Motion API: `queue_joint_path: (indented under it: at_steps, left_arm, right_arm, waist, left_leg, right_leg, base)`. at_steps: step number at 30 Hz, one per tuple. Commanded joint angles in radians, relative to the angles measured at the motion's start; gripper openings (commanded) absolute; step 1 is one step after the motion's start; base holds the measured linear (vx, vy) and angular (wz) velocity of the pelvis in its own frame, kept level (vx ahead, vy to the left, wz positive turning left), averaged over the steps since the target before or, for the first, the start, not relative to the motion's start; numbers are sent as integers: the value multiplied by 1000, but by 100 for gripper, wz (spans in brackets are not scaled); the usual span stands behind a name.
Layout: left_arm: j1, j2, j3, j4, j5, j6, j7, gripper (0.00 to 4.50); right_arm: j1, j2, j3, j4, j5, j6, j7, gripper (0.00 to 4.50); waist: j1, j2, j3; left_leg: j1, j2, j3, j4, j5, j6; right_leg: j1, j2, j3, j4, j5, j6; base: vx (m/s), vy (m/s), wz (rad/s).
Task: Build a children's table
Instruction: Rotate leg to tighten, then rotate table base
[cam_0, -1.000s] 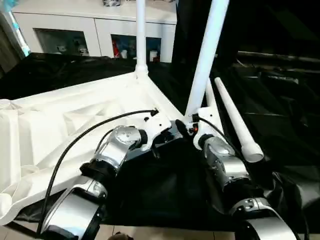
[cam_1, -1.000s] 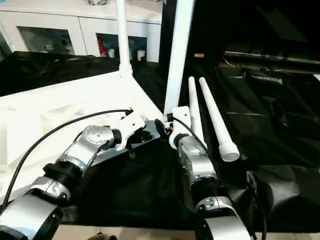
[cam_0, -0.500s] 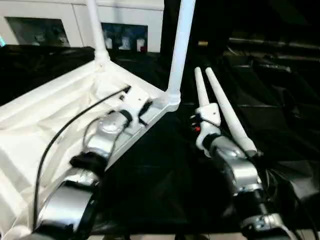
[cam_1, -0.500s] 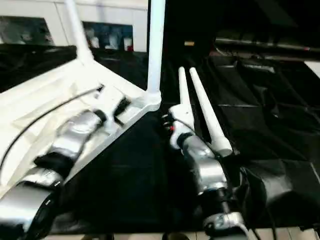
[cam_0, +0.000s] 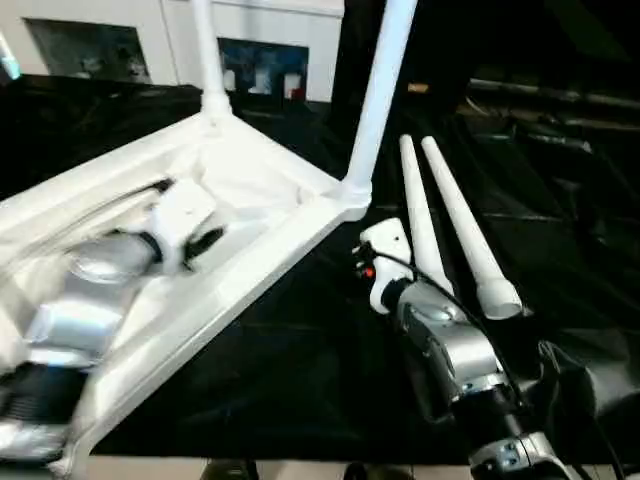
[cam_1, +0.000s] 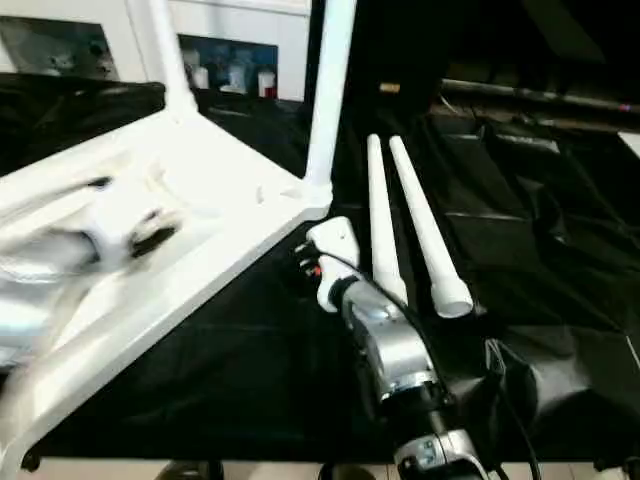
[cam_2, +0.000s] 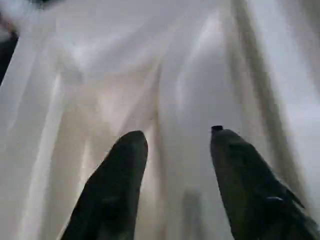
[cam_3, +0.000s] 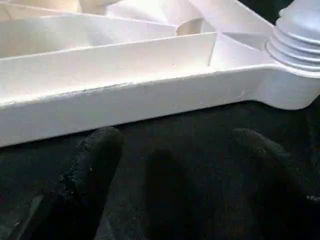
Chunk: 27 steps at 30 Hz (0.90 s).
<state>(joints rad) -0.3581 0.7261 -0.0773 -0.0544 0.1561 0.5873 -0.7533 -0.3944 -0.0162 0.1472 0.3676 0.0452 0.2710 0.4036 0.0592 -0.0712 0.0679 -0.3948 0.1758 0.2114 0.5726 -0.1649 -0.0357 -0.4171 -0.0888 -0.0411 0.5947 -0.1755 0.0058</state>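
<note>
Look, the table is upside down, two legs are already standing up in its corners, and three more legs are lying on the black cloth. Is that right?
Not quite. Only two loose legs lie on the black cloth, side by side, not three. The left eye view shows this. The rest is right: the table top is upside down, with two standing legs in its corners.

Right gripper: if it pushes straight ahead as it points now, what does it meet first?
Probably the side rim of the table top, just ahead of the right gripper across bare black cloth. Depth is uncertain.
</note>
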Motion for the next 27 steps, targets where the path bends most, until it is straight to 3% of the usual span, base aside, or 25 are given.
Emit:
queue_joint_path:
  at_steps: [1,2,6,11,13,14,16,17,21,22,23,25,27]
  left_arm:
    - [5,44,10,-40,37,71,-32,227]
    - [11,65,20,-46,51,101,-34,227]
    - [17,99,45,-9,111,146,33,227]
    - [32,158,13,1,141,233,56,227]
    - [55,191,-20,15,155,262,20,228]
    - [62,197,-28,19,160,265,10,199]
    - [68,202,-37,26,161,270,-1,191]
    - [75,208,-47,32,157,271,-16,177]
    - [109,236,-92,34,118,276,-88,146]
    - [123,235,-101,17,76,268,-136,146]
    - [124,226,-99,8,56,268,-151,141]
    - [127,213,-97,-15,23,248,-188,116]
    - [131,201,-101,-53,-20,226,-238,103]
  right_arm:
    - [-13,-4,-3,18,-5,5,4,378]
    - [-16,-4,0,25,-3,4,5,378]
    - [-34,8,6,67,-7,-9,-3,378]
    - [-73,35,3,133,-6,-39,-13,378]
    - [-103,53,-5,173,6,-56,-12,360]
    - [-111,56,-6,183,7,-60,-14,342]
    - [-128,62,-8,206,7,-72,-16,339]
    - [-138,68,-10,220,8,-77,-16,313]
    - [-173,91,-10,274,9,-100,-9,284]
    - [-189,100,-5,308,5,-117,-2,284]
    - [-193,102,-3,318,5,-119,2,271]
    - [-202,108,-1,335,8,-118,10,250]
    - [-211,111,7,355,1,-125,16,227]
  waist:
    - [-4,24,-55]
    - [-3,24,-55]
    - [-5,24,-58]
    - [-2,27,-64]
    - [-4,26,-64]
    - [-4,27,-66]
    - [-3,30,-68]
    - [-5,29,-68]
    - [-3,28,-68]
    - [-3,28,-66]
    - [-4,25,-64]
    - [-3,28,-60]
    - [-4,26,-60]
  left_leg:
    - [45,58,-30,-84,-317,-64]
    - [49,56,-30,-82,-335,-70]
    - [43,55,-35,-82,-335,-81]
    - [43,53,-34,-77,-295,-72]
    - [38,51,-35,-78,-283,-64]
    - [39,52,-35,-76,-272,-61]
    - [41,52,-35,-75,-241,-61]
    - [40,50,-34,-73,-229,-59]
    - [41,51,-34,-73,-233,-55]
    - [42,51,-34,-75,-243,-58]
    - [42,51,-35,-77,-270,-62]
    - [49,54,-37,-80,-339,-81]
    - [49,53,-39,-80,-351,-86]
  right_leg:
    - [24,-48,42,-61,-265,-158]
    - [19,-49,43,-65,-295,-147]
    - [22,-50,43,-63,-295,-144]
    - [25,-49,43,-55,-225,-166]
    - [27,-47,42,-52,-213,-172]
    - [28,-49,43,-52,-205,-174]
    - [30,-46,42,-46,-156,-184]
    - [30,-44,41,-43,-131,-194]
    - [32,-47,41,-42,-133,-203]
    - [32,-45,41,-44,-141,-203]
    - [31,-48,41,-47,-177,-203]
    - [25,-50,43,-55,-255,-194]
    - [27,-51,43,-55,-273,-185]
  base:
    - [0,0,0]
    - [0,0,0]
    - [0,0,0]
    - [0,0,0]
    - [0,0,0]
    - [0,0,0]
    - [0,0,0]
    - [0,0,0]
    - [0,0,0]
    - [0,0,0]
    - [0,0,0]
    - [0,0,0]
    - [0,0,0]
